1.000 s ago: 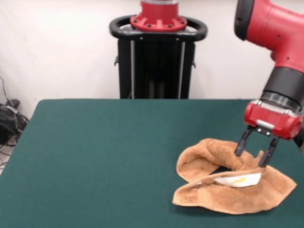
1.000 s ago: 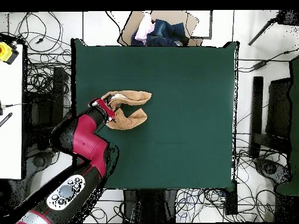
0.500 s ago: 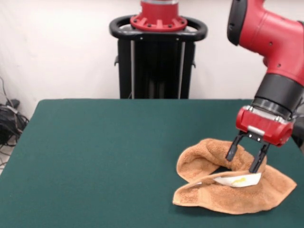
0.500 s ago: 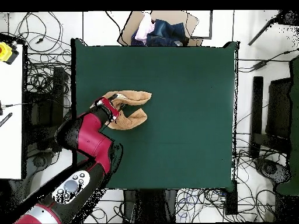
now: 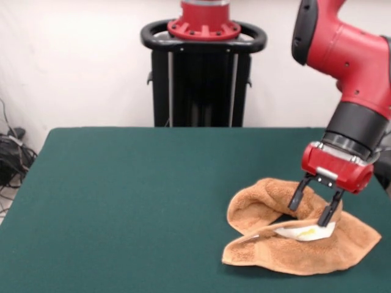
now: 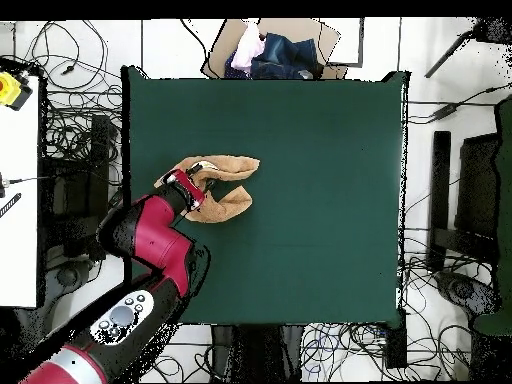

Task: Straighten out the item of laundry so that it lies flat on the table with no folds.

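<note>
A dark green table [image 5: 134, 201] carries one crumpled, folded-over orange-tan towel [image 5: 293, 244] near one side edge

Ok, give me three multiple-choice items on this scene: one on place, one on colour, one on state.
1. Where on the table does the towel lie in the front view?
A. near-right part
B. far-left corner
C. dead centre

2. What colour is the table top?
A. white
B. dark green
C. red

3. How does the towel lie?
A. flat
B. folded over itself
C. hanging off the edge

Answers: 1 A, it sits low and right under the gripper; 2 B, the felt is dark green; 3 B, layers overlap around a gap.
</note>
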### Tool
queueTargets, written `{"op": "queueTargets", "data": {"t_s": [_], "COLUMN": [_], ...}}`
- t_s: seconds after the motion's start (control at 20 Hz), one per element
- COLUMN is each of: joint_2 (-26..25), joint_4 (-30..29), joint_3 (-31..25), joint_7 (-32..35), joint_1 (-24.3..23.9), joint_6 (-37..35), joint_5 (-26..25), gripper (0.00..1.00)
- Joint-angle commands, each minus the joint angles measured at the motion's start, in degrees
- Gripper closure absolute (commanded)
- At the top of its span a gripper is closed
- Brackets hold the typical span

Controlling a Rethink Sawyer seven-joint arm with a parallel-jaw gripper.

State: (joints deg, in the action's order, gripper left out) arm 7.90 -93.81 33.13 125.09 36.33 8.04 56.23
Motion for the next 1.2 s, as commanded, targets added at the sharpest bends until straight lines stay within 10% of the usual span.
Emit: {"op": "queueTargets", "data": {"t_s": [0.05, 0.65, 1.1, 1.15, 1.2], "joint_2": [0.8, 6.2, 7.4, 7.4, 7.1], "joint_4": [1.8, -2.6, -3.7, -4.0, -3.9], "joint_3": [-10.9, -25.5, -26.0, -25.8, -25.2], "joint_7": [14.0, 19.2, 16.2, 16.1, 16.0], "joint_1": [-1.1, -11.8, -11.1, -10.5, -9.9], "joint_6": [-2.2, 4.5, 1.9, 2.0, 2.1], "joint_5": [1.8, -7.9, -4.0, -3.0, -2.4], "gripper": [0.00, 0.00, 0.00, 1.00, 1.00]}}
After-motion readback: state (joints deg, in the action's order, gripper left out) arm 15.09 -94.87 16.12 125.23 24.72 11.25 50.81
